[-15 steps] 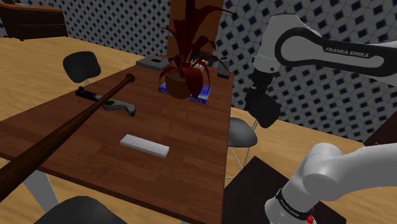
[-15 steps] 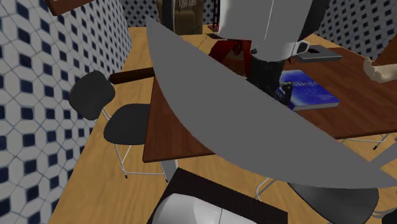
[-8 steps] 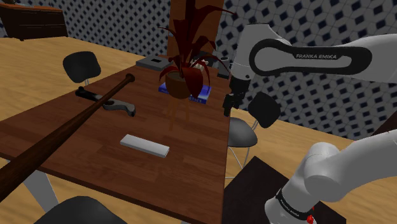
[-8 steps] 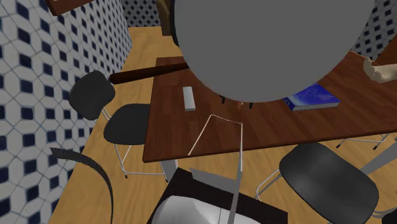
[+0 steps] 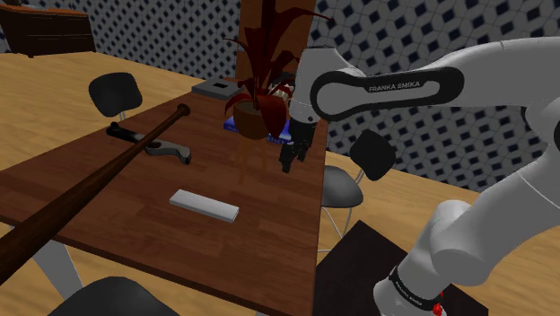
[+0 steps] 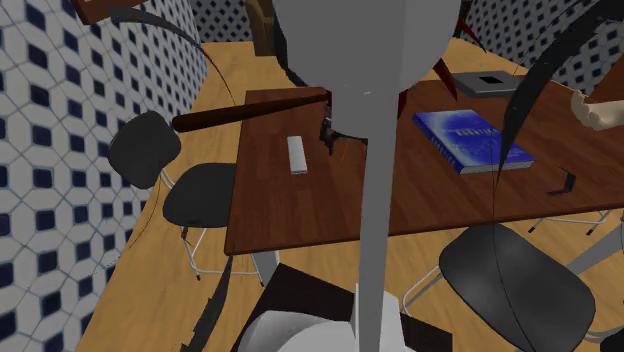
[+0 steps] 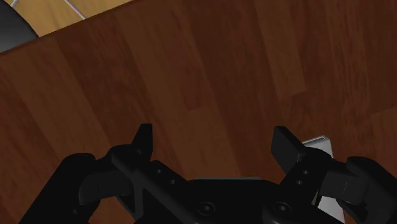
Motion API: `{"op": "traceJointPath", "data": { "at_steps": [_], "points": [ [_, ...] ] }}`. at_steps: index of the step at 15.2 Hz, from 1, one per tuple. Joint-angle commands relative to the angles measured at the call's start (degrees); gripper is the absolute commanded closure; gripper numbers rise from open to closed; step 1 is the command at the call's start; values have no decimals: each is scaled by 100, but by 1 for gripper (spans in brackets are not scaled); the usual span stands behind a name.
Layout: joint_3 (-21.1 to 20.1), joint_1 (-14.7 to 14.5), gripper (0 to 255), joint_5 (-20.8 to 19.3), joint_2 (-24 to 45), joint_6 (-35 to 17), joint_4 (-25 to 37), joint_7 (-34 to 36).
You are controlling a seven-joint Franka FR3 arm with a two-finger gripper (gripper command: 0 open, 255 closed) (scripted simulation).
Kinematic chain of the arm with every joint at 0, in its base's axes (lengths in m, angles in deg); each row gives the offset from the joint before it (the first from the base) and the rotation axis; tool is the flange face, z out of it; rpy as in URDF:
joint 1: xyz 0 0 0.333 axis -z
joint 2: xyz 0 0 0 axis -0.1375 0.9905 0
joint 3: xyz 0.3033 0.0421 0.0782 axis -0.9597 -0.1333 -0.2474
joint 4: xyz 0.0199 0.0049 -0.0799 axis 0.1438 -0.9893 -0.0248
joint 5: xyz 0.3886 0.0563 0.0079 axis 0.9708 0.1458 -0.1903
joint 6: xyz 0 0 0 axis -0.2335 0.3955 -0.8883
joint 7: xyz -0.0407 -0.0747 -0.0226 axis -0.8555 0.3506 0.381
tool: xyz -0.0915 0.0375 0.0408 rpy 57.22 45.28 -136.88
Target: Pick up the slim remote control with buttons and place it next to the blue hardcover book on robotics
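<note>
The slim grey remote (image 5: 205,205) lies flat on the dark wooden table (image 5: 108,197); in the second exterior view the remote (image 6: 297,153) is near the table's left end. The blue book (image 6: 472,140) lies further along the table, and in the shoulder view it lies behind a potted plant (image 5: 260,94). My black gripper (image 5: 287,163) hangs open over the table between remote and book, holding nothing. In the wrist view the gripper (image 7: 215,141) looks down on bare wood, and a corner of the remote (image 7: 320,142) shows just beside one finger.
A long wooden bat (image 5: 90,184) lies across the table beside a dark tool (image 5: 153,145). A grey flat box (image 5: 215,87) sits at the far end. Black chairs (image 6: 150,150) (image 6: 510,285) stand around the table. My own arm covers the middle of the second exterior view.
The arm has swung from beyond the table's edge towards the shoulder view's left and lowered, so the open gripper now hangs over the table near the plant.
</note>
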Motion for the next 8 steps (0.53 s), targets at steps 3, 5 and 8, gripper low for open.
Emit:
{"op": "traceJointPath", "data": {
  "at_steps": [3, 5, 8],
  "points": [
    [-212, -144, 0, 3, 723, -336, 418, 159],
    [-307, -212, 0, -26, 1097, -475, 666, 239],
    [-435, -322, 0, -101, 1668, -643, 1083, 363]
  ]
}}
